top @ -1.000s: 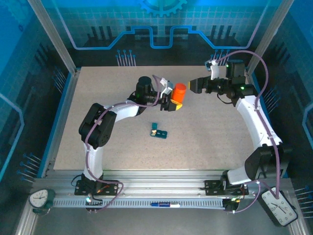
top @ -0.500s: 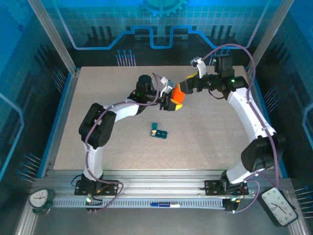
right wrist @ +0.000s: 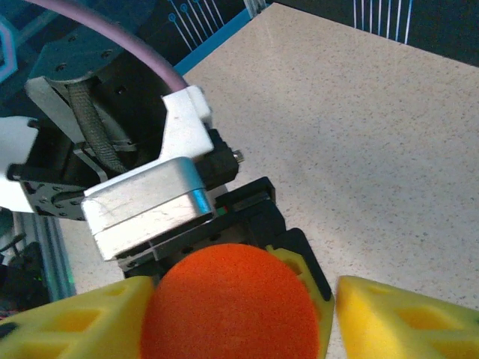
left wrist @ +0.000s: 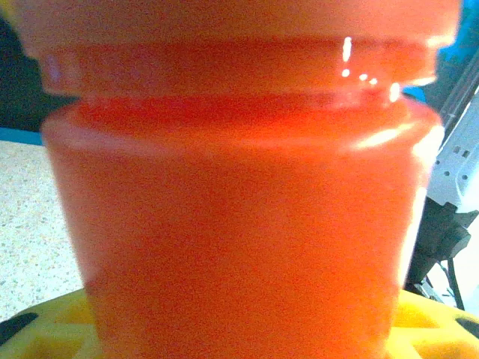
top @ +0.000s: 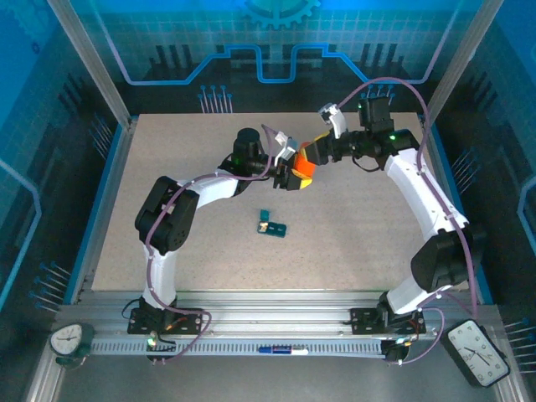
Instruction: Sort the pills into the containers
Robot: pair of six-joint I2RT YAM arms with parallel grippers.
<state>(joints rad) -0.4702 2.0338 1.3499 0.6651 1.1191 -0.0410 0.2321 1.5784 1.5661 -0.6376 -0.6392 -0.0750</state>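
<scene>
Near the bench's far edge, the left hand pinches an orange bottle. The right hand straddles its cap, fingers spread, one touching. A teal pill box lies mid-bench.

I count two arms: left arm, right arm. Two purple cables, one per arm. One orange bottle. One teal pill box; compartments too small for me to count. One table. Two clocks: left clock, right clock. One blue-white stick.
</scene>
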